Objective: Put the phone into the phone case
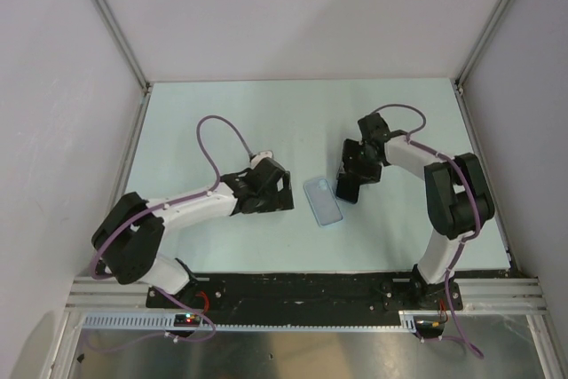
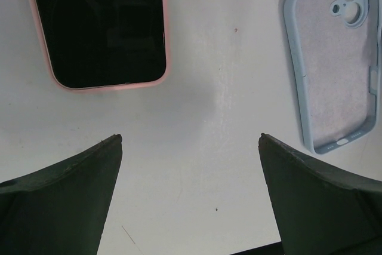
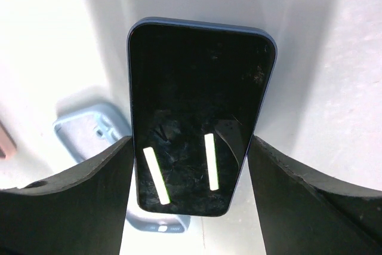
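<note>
The phone (image 3: 200,106), dark-screened with a blue rim, is held by its long sides between the fingers of my right gripper (image 3: 191,138), off the table. The light blue phone case (image 3: 89,126) lies open side up below and left of it. In the top view the case (image 1: 322,201) lies mid-table, with the right gripper (image 1: 349,180) and the phone (image 1: 346,187) just right of it. My left gripper (image 2: 188,138) is open and empty over bare table, and the case (image 2: 337,64) shows at the upper right of its view. In the top view the left gripper (image 1: 277,191) is left of the case.
A second phone in a pink case (image 2: 101,25) lies screen up at the upper left of the left wrist view; its pink edge (image 3: 5,141) shows in the right wrist view. White walls enclose the pale table (image 1: 222,122) on three sides.
</note>
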{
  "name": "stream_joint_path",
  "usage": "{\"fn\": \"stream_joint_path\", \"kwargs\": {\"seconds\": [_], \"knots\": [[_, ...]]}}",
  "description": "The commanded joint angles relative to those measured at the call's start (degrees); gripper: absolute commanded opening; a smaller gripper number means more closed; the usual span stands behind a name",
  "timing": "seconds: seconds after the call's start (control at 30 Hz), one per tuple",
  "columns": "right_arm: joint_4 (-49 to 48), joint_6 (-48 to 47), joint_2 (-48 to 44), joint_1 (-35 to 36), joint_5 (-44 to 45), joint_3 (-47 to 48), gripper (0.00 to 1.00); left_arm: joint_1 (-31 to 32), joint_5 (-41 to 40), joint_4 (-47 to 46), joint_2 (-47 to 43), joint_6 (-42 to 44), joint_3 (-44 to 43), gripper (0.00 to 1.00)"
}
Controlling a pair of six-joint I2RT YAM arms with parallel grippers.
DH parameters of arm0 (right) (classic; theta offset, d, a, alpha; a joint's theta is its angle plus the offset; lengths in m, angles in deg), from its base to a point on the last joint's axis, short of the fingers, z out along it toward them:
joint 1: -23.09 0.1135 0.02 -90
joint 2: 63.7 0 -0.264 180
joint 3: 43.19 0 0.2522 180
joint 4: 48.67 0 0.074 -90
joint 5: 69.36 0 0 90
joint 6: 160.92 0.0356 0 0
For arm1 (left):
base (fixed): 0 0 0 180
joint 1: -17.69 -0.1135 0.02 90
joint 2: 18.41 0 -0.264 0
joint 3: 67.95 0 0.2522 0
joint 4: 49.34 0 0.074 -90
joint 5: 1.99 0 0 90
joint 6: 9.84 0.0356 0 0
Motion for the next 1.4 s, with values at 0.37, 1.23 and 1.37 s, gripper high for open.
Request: {"fn": "stream_joint_path", "kwargs": {"seconds": [0.37, 1.23, 1.37], "knots": [[-1.0, -9.6, -7.9, 13.3, 3.1, 0.3, 0.52, 0.3, -1.0, -2.2, -1.2, -1.6, 0.5, 1.00], [-3.1, -12.5, -2.6, 24.2, 16.3, 0.6, 0.54, -1.3, -1.8, -2.1, -6.2, -2.7, 4.3, 0.99], [-2.9, -11.8, -2.2, 25.0, 17.2, 0.6, 0.54, -1.3, -1.9, -2.2, -6.3, -2.7, 4.4, 0.99]]}}
